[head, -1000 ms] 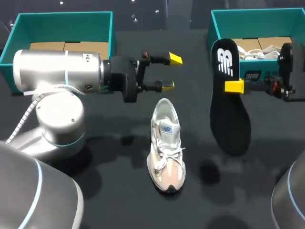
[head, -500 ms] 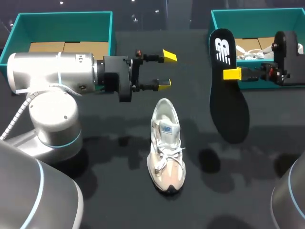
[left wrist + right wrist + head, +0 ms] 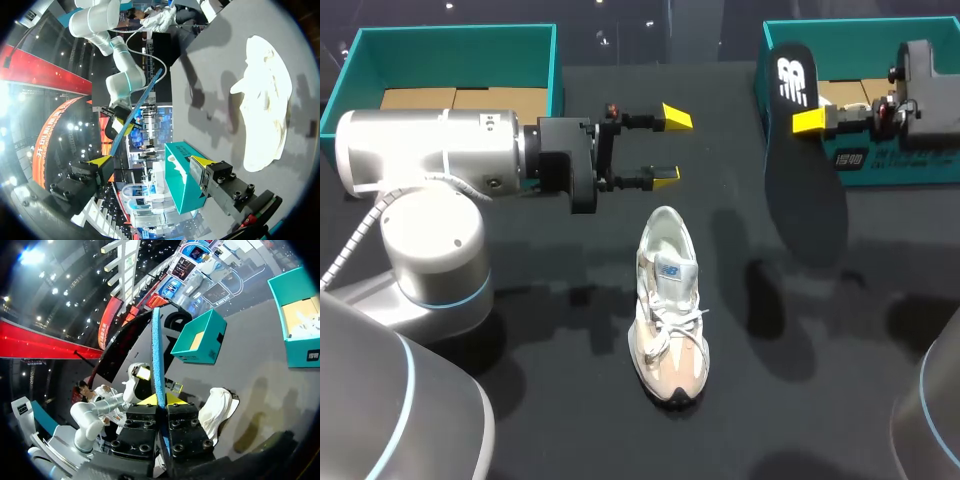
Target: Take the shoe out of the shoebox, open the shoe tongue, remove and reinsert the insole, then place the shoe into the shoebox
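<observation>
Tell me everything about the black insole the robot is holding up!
The insole is long, thin and flat, black on its face, with a white logo near its upper end. The right wrist view shows it edge-on, with a blue edge. It is held slanted in the air, pinched near that upper end by the right gripper. Nothing else touches it.

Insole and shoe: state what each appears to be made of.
The insole: probably foam with a matte black fabric top; its thin edge shows blue in the right wrist view. The shoe: seemingly a pale matte textile upper with white laces; exact material unclear.
</observation>
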Motion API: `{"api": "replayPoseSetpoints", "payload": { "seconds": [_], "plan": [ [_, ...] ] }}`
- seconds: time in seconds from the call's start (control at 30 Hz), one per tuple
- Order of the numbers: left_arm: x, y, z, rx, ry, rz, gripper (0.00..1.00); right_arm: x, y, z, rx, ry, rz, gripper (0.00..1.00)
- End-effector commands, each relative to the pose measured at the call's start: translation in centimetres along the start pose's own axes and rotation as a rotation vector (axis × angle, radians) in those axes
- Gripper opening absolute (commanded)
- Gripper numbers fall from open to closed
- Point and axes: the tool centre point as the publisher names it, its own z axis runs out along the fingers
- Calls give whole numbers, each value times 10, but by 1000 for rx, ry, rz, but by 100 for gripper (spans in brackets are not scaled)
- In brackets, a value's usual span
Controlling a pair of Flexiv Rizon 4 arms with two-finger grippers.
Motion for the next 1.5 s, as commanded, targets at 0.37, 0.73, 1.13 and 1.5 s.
{"api": "replayPoseSetpoints", "payload": {
  "seconds": [0.37,0.73,1.13,1.5],
  "plan": [
    [-6,-5,18,45,-14,-27,100,-39,18,35,-6,7,262,0],
    [-3,-4,24,48,-12,-25,100,-42,17,38,5,-9,272,0],
    [6,-5,46,64,-15,-56,91,-59,21,65,76,-38,519,0],
    [9,-7,52,62,-25,-58,65,-66,22,77,73,-27,549,0]
  ]
}}
